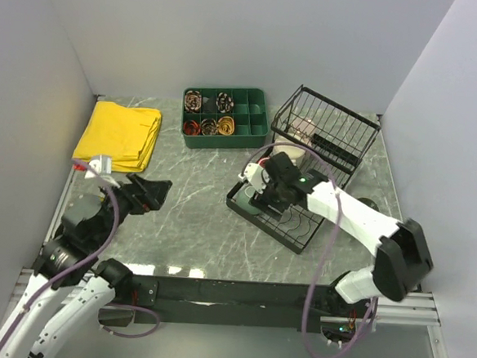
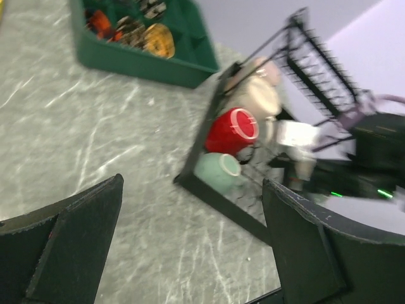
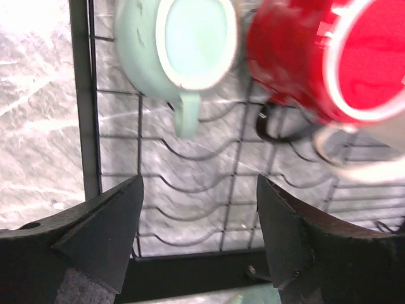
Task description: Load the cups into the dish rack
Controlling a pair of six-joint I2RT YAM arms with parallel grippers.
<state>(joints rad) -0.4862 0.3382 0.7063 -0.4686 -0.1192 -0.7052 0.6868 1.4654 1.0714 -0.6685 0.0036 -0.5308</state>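
Left gripper [image 1: 145, 192] is hanging wide open over the grey marbled table [image 1: 187, 216] at the near left, gripping nothing. Its black fingers [image 2: 76, 247] are framing bare stone in the wrist view.

Yellow cloth [image 1: 119, 135] is lying folded at the far left, well apart from everything else. Green compartmented tray [image 1: 225, 117] is sitting at the far middle, with small odds in its left cells, near the rack's far-left corner.

Dish rack [image 1: 340, 133], black wire, is sitting right of centre and skewed, its flat base toward near-left and its raised tier toward far-right.

- Light teal mug [image 2: 215, 170] is sitting upside down, tilted, at the base's near-left corner, pale bottom and handle showing.
- Red mug [image 2: 231, 131], white-ringed on its bottom, is sitting upside down just beside it on the far side.
- Cream mug [image 2: 256, 98] is sitting farther back.
- A pale pinkish mug [image 2: 267, 69] is behind that one, blurred.

Right gripper [image 1: 263, 199] is hovering low over the rack's base with its jaws spread wide and empty. The wavy base wires are showing between its fingers [image 3: 101, 234]. Its white arm is crossing the rack from the near right and blocking much of the base from above.
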